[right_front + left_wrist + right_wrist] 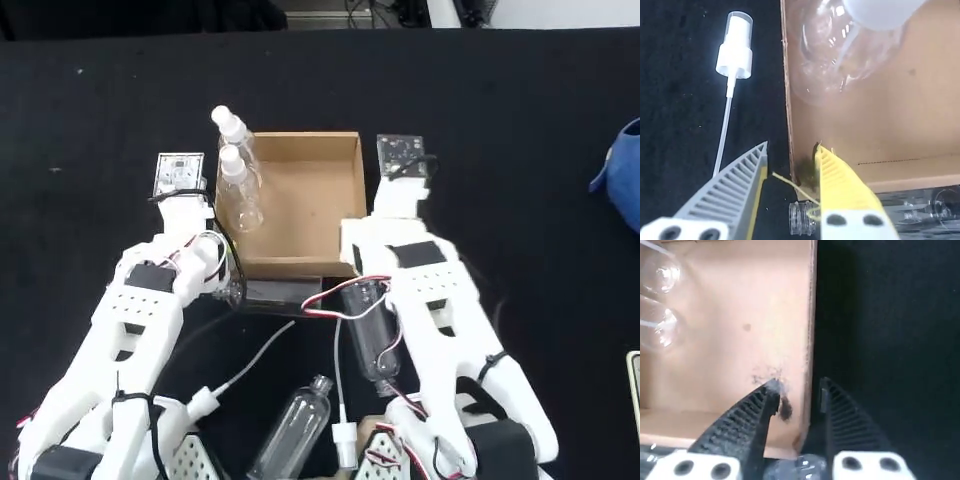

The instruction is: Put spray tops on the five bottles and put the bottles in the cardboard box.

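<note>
The cardboard box [300, 200] sits mid-table with two topped bottles [238, 185] standing along its left side. My left gripper [790, 147] is shut at the box's front left corner, straddling the wall [787, 100]. My right gripper [797, 385] is open astride the right wall [811, 315] near the front corner. An uncapped bottle [270, 293] lies against the box front. Another bottle [372, 335] lies under the right arm, and a third [292, 430] near the table's front. Loose spray tops [205, 400] [345, 440] [735, 45] lie on the cloth.
Black cloth [520, 120] covers the table. A blue object [625, 185] shows at the right edge. Red and white cables [320, 305] run between the arms in front of the box.
</note>
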Controlling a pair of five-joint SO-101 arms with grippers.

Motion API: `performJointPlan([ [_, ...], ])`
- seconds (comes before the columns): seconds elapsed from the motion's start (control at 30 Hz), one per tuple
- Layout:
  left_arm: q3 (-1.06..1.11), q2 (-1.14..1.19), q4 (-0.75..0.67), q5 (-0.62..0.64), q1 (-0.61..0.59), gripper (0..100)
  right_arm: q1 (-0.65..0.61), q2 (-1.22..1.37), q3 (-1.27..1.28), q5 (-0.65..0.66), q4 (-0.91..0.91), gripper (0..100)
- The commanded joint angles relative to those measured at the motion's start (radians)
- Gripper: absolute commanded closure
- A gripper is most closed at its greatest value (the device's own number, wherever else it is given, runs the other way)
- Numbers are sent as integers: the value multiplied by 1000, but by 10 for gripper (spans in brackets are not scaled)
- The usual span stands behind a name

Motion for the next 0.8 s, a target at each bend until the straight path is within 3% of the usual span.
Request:
performJointPlan([
  [0.0, -5, -14, -3, 6, 8, 970, 68, 8, -2, -3, 3, 897],
  [0.13, -5, -14, -2, 6, 10, 970, 98, 8, -4, 84, -3, 988],
  [0.5, -5, -14, 2, 6, 12, 970, 95, 8, 7, 121, 5, 981],
  [0.77, -54, -14, 97, 6, 10, 970, 95, 2, 5, 123, 28, 981],
])
